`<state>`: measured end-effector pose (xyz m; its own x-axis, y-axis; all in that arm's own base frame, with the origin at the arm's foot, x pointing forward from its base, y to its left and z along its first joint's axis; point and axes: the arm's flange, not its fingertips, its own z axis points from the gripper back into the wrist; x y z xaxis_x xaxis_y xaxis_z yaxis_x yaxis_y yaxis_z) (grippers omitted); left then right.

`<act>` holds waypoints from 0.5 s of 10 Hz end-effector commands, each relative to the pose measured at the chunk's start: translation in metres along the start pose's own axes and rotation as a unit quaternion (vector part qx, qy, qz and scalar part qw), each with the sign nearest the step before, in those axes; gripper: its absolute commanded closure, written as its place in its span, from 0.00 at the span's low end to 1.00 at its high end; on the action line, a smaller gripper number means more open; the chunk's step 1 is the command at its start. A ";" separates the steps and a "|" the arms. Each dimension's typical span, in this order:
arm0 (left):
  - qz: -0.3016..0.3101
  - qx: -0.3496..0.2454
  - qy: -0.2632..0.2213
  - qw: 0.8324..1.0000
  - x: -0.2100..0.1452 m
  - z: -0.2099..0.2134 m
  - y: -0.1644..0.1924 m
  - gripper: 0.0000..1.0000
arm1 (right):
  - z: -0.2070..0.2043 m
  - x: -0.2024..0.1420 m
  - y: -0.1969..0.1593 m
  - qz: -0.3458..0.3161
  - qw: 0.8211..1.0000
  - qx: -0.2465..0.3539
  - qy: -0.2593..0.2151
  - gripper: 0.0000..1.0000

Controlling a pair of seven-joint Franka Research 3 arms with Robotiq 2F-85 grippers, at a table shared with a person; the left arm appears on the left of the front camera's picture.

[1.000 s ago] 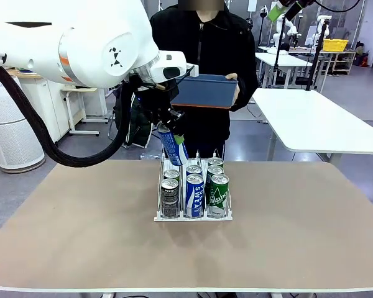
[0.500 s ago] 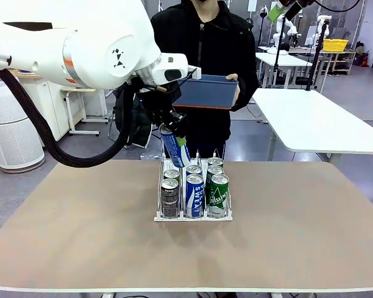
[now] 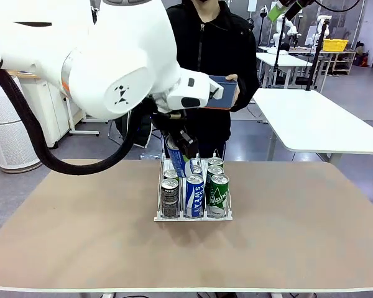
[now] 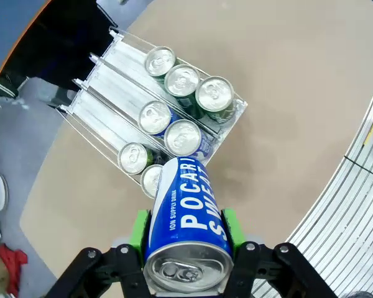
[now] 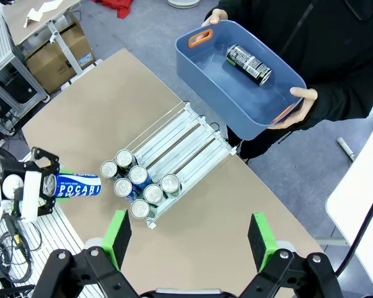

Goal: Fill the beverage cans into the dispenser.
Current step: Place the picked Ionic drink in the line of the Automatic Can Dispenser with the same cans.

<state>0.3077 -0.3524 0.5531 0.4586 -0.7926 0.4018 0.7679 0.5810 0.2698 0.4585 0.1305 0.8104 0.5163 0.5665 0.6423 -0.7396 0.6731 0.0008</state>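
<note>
Right wrist view: dispenser (image 5: 180,139) on surface (image 5: 99,99) holds seven cans (image 5: 152,194); person's blue bin (image 5: 205,68) holds one black can (image 5: 248,64). Left claw (image 4: 186,226) clamped on blue can (image 4: 186,198) above dispenser, right claw (image 5: 189,239) apart

Close on the left gripper (image 4: 186,227) clamping a blue can (image 4: 186,202), dispenser (image 4: 109,77) beyond holding 7 cans (image 4: 182,79), tan table (image 4: 292,93) beneath
</note>
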 end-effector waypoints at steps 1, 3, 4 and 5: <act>0.029 0.022 -0.032 0.999 -0.005 -0.005 -0.015 1.00 | 0.000 -0.001 0.000 -0.001 1.000 0.001 0.002 0.00; 0.091 0.006 -0.038 0.995 -0.001 -0.018 -0.032 1.00 | 0.000 -0.001 0.000 -0.001 1.000 0.001 0.002 0.00; 0.128 0.001 -0.031 0.991 0.003 -0.031 -0.039 1.00 | 0.000 -0.001 0.000 -0.001 1.000 0.001 0.002 0.00; 0.130 -0.021 -0.025 0.991 0.002 -0.039 -0.042 1.00 | 0.000 -0.001 0.000 -0.001 1.000 0.001 0.002 0.00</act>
<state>0.2901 -0.3780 0.5171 0.6058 -0.6399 0.4728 0.6609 0.7356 0.1487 0.4584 0.1305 0.8107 0.5159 0.5665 0.6426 -0.7396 0.6730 0.0005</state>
